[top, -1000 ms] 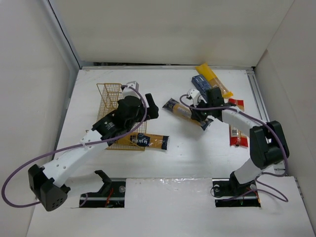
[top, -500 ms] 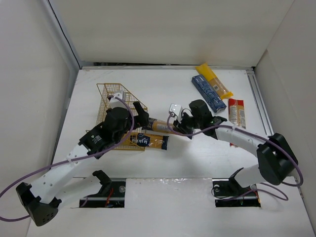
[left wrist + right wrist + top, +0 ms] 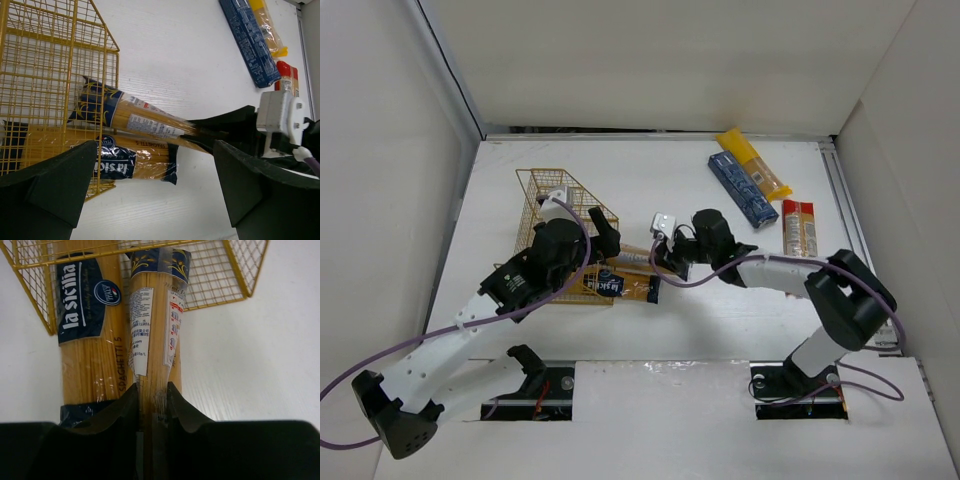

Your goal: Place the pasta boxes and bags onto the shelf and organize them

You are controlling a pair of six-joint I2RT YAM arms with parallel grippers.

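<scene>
right gripper [image 3: 151, 407] clamped on tail of spaghetti bag [image 3: 155, 325] so far end noses into rack [image 3: 235, 265] ahead (beside orange pack [image 3: 90, 355]). left gripper [image 3: 155, 192] wide open, empty.

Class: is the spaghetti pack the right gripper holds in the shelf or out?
Partly in: the pack has only its blue end within the shelf; the rest juts out toward the right gripper.

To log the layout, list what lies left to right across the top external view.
Gold-yellow wire-grid rack, black right gripper shut on a clear-and-blue spaghetti bag, long dark blue cardboard box, short red-orange pack.
</scene>
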